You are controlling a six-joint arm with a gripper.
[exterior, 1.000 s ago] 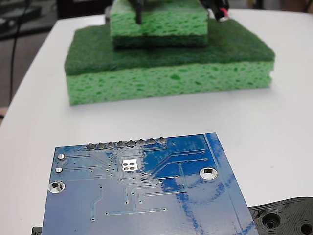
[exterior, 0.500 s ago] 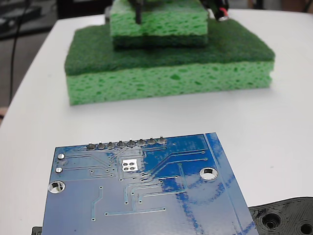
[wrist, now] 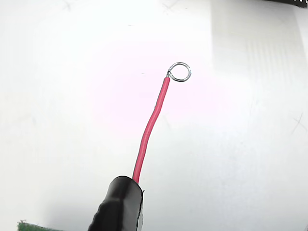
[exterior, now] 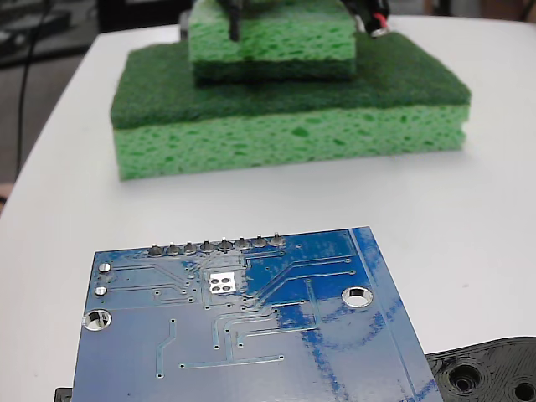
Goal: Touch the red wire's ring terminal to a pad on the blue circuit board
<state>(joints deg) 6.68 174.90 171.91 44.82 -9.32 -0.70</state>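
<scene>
On my wrist view the red wire [wrist: 150, 129] rises out of a black sleeve [wrist: 119, 206] at the bottom edge, ending in the ring terminal [wrist: 180, 72] over bare white table [wrist: 250, 144]. I cannot tell how the fingers stand. In the fixed view the blue circuit board [exterior: 251, 335] lies nearest, its pad [exterior: 222, 282] uncovered, well apart from the wire's tip at the stacked green sponges [exterior: 285, 109].

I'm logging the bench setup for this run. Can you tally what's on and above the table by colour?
Green: 2, the large sponge and the small sponge stacked on it
Blue: 1, the blue circuit board
Black: 1, the black plastic piece
Red: 1, the red wire with its ring terminal
Total: 5
</scene>
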